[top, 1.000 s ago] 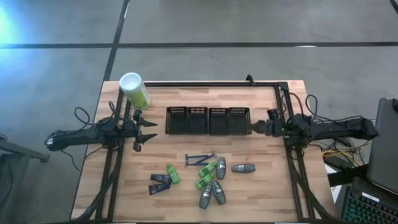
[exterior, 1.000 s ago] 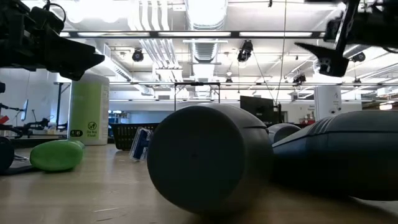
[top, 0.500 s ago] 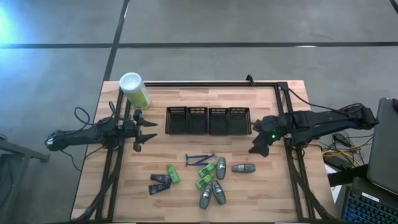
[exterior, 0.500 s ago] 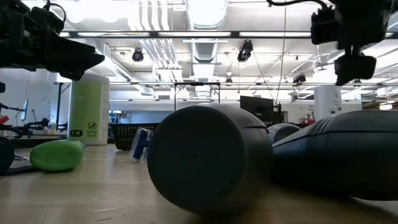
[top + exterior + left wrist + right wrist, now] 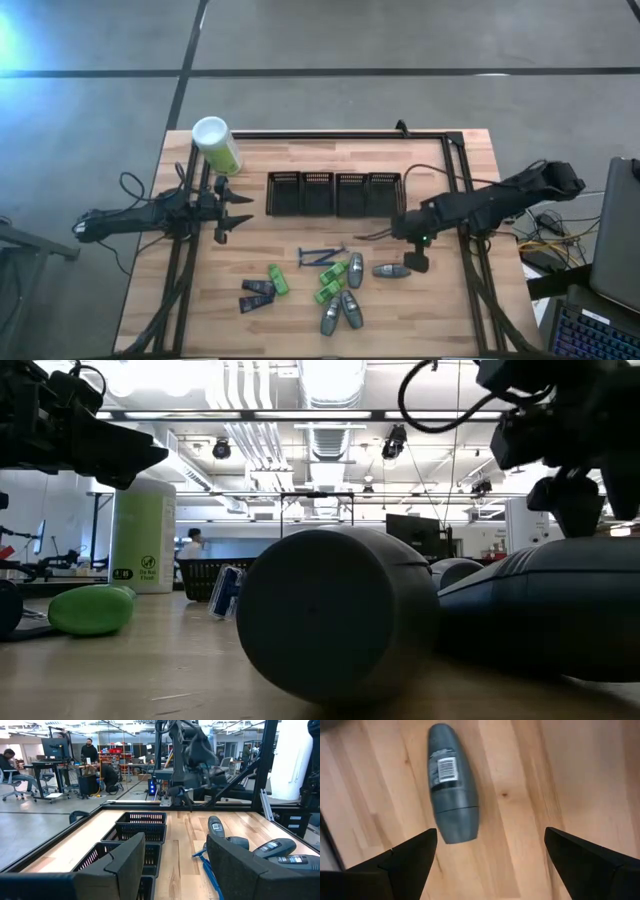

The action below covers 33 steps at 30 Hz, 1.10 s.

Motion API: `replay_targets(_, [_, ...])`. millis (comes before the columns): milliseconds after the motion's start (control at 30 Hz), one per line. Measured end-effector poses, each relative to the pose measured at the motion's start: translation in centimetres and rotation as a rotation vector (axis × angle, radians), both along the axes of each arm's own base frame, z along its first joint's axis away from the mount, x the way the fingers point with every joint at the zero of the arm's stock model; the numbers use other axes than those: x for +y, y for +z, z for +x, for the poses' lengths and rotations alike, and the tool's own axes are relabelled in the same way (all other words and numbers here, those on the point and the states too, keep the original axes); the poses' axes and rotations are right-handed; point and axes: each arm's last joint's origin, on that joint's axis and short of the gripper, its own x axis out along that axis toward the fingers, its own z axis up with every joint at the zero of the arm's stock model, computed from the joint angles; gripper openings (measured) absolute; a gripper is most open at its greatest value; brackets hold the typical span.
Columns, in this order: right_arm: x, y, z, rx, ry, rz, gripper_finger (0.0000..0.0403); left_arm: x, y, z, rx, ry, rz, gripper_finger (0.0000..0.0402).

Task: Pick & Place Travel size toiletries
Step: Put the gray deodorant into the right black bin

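Note:
The travel size toiletries lie loose on the wooden table's near middle: grey oval bottles (image 5: 351, 308), green tubes (image 5: 277, 280), navy tubes (image 5: 257, 295) and blue razors (image 5: 322, 255). One grey bottle (image 5: 391, 270) lies on its side apart, at the right of the group. My right gripper (image 5: 415, 257) hangs open just right of it, pointing steeply down. In the right wrist view this bottle (image 5: 450, 785) lies ahead of the spread fingers (image 5: 405, 865), untouched. My left gripper (image 5: 238, 212) waits open and level at the table's left side.
A row of several black mesh bins (image 5: 335, 193) stands behind the toiletries, across the table's middle. A tall pale-green canister with a white cap (image 5: 216, 145) stands at the far left corner. Bare wood lies between the bins and the items and at the near right.
My right gripper has come down from beside the right end of the bins and moved toward the near edge. It has tipped from level to pointing steeply down and rolled, and now stands over the lone grey bottle, still open. None of the toiletries has moved.

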Motion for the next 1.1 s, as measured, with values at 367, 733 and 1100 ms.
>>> replay_targets(367, [3.9,-2.0,1.1,0.069,0.27,-0.067,0.0363,0.0,0.0,0.0,0.0,0.0,0.0,0.0218])
replay_targets(733, [6.3,-4.1,3.6,0.09,0.342,-0.263,0.0363,0.0,0.0,0.0,0.0,0.0,0.0,0.0218])
replay_targets(1100, [6.9,-6.8,4.6,0.156,0.205,-0.254,0.0364,0.0,0.0,0.0,0.0,0.0,0.0,0.0218])
